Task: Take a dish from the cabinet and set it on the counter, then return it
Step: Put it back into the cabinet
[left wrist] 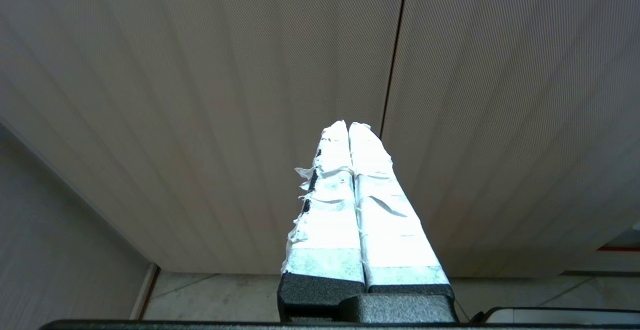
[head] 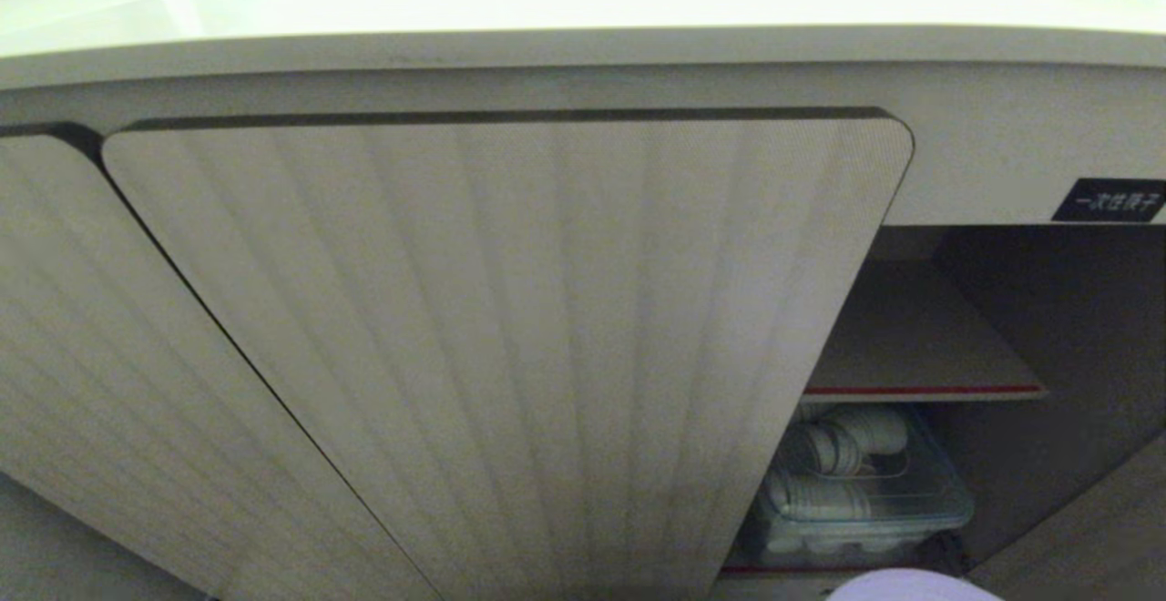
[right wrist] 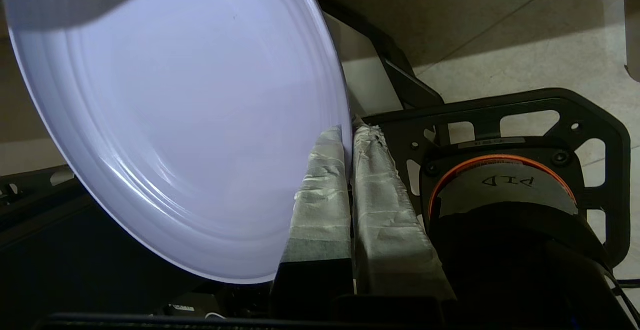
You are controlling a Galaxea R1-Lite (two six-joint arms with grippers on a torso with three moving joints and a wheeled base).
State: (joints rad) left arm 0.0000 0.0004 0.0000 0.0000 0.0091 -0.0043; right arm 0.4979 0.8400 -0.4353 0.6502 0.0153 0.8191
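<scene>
Dish-wise, the largest thing in play is the cabinet (head: 510, 346), whose ribbed doors stand shut, with the compartment at its right end open so an arm can reach in. Above it runs the counter (head: 547, 9), its rounded front edge overhanging the doors; that is where the plate must be set, judging by the task. The lavender dish (right wrist: 180, 120) is out of the cabinet and off any surface, pinched at its rim by the right gripper (right wrist: 348, 137), whose taped fingers (right wrist: 320, 190) are clamped narrow on the edge, which lets the plate hang tilted and free for carrying; a pale sliver (head: 911, 587) shows low in the head view. Inside, under the red-edged shelf (head: 920, 391), a clear plastic bin (head: 856, 501) holds white cups lying on their sides. The left gripper (left wrist: 348, 127), fingers pressed together and empty, sits parked facing the closed doors.
</scene>
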